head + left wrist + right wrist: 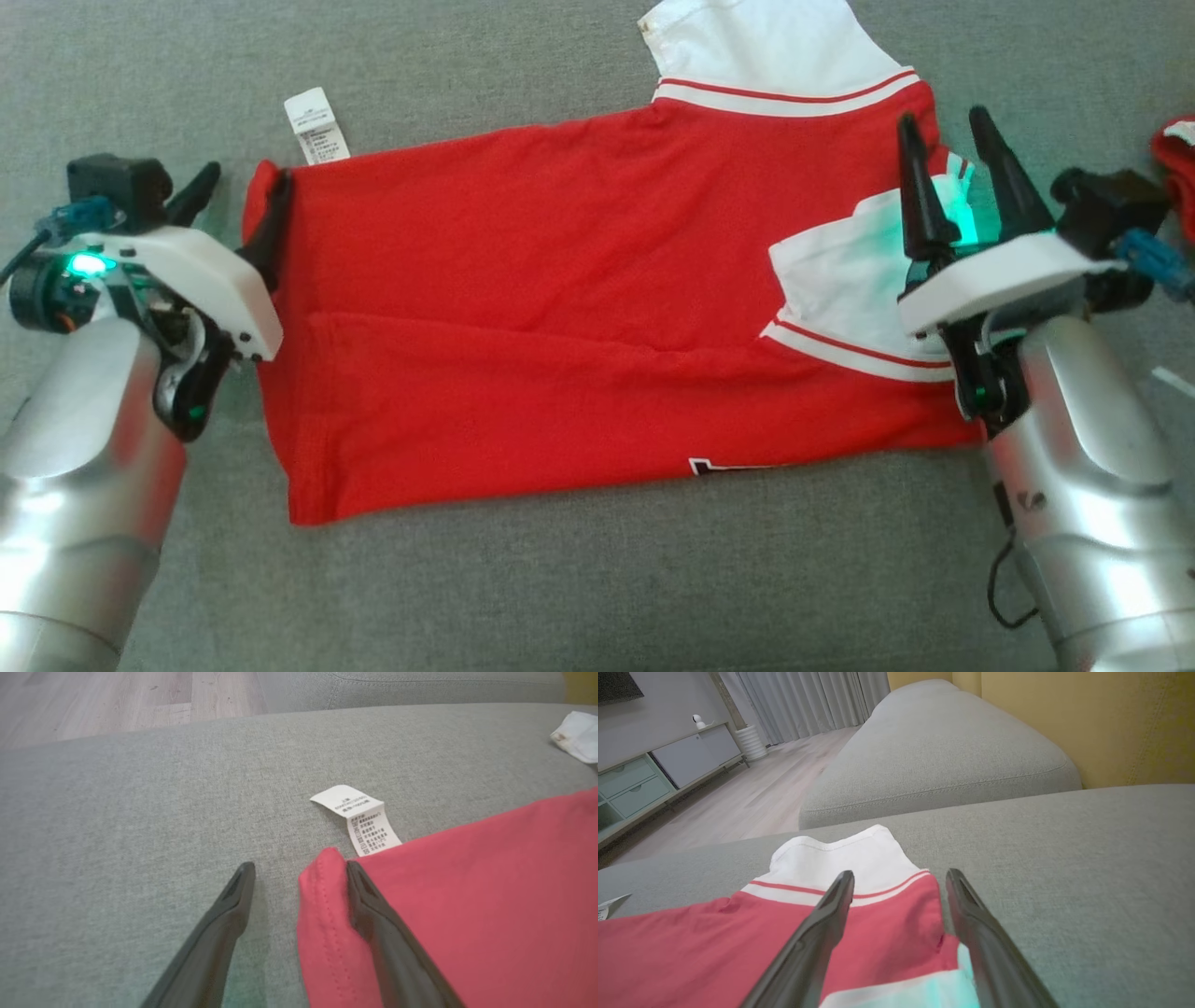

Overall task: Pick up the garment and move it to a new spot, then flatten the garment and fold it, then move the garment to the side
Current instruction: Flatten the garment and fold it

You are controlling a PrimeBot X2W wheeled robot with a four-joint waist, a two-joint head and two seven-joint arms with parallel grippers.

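**Red jersey spread on the sofa, a tool at each end**

The garment (560, 308) lies flat across the middle of the head view on the grey sofa seat (560, 579). One white sleeve sticks out at the top right of centre, and the other is folded in over the red body at the right. A sliver of black-and-white print peeks from its lower edge.

The left tool (250, 171) sits at the garment's left end, in the left of the frame. Its own wrist view makes the detail plain: the left tool (299, 864) is spread wide, with one finger on the bare sofa and the other lying on the red cloth (467, 905). The hem corner humps up between them. Just above that corner the white label (359, 816) lies curled on the seat.

The right tool (941, 114) stands over the folded sleeve at the right, also wide apart and gripping nothing. Its wrist view shows the far sleeve between the fingers, and beyond it another cushion (934, 756), the wooden floor (752, 798), a cabinet (668, 765) and curtains (808, 700).

At the far right edge of the head view, the right arm partly hides a small red cloth (1178, 168).
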